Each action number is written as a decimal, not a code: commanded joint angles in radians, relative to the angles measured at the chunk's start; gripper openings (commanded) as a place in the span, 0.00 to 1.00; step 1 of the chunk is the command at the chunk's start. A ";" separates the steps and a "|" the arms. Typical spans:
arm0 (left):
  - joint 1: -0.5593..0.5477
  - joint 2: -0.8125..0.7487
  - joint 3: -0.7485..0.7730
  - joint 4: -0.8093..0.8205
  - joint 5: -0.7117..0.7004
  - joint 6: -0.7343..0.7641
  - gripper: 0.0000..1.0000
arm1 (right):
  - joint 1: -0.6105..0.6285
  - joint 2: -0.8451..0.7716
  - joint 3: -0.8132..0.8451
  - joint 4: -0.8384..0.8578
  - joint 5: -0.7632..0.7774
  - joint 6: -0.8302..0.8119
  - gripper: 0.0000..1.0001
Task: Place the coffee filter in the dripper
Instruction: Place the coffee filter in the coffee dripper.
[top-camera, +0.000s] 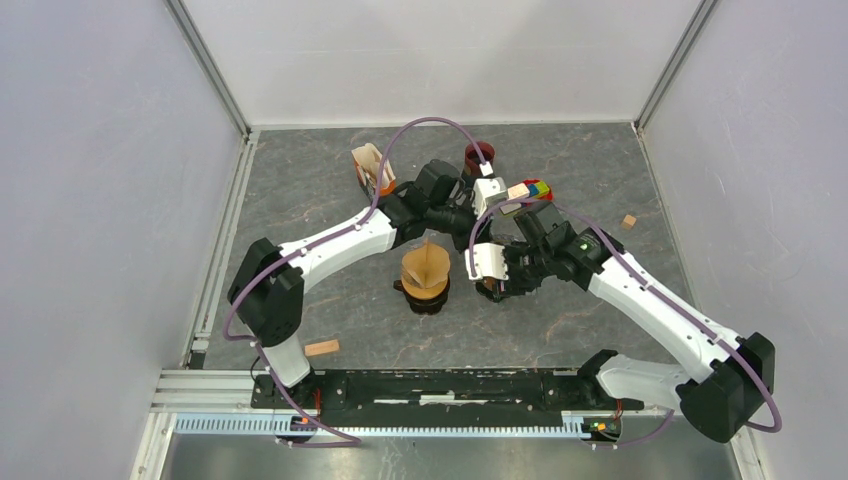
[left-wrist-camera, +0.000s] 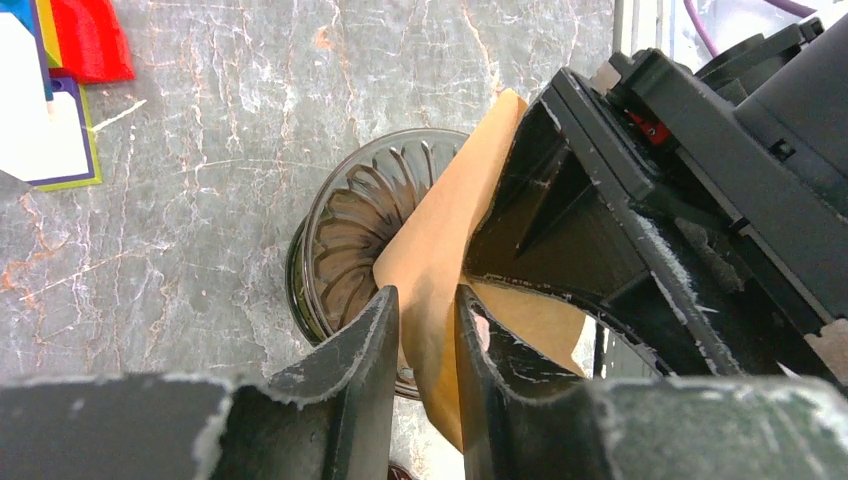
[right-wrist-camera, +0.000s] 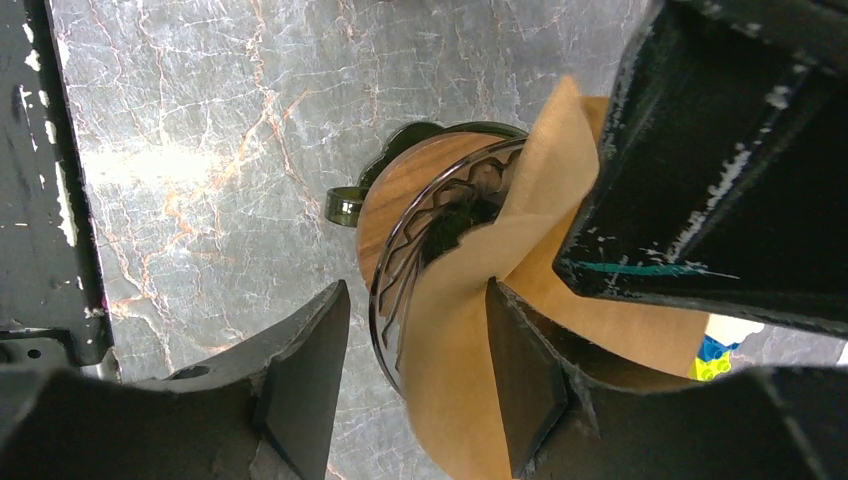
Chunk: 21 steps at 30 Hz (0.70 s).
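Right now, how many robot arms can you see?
2. The left arm stretches from the near left to the dripper; the right arm stretches from the near right. None looks hidden.

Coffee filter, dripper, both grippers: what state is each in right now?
coffee filter, in the dripper but folded over, not spread open
dripper, upright, ribs half bare
left gripper, fingers slightly apart, filter edge between them
right gripper, fingers half open astride the dripper rim
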<state>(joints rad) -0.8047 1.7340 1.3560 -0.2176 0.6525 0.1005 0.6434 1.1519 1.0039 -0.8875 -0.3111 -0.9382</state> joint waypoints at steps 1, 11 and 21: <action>-0.004 -0.049 0.063 -0.026 -0.002 0.052 0.35 | 0.001 -0.029 0.042 0.014 -0.009 -0.005 0.60; -0.004 -0.047 0.064 -0.037 0.001 0.056 0.39 | 0.000 -0.020 0.001 0.061 0.003 -0.002 0.67; -0.013 -0.007 0.118 -0.085 -0.059 0.119 0.51 | 0.001 0.002 -0.019 0.045 -0.029 -0.022 0.65</action>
<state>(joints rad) -0.8055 1.7313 1.4078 -0.2829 0.6266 0.1318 0.6434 1.1492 0.9905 -0.8474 -0.3073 -0.9401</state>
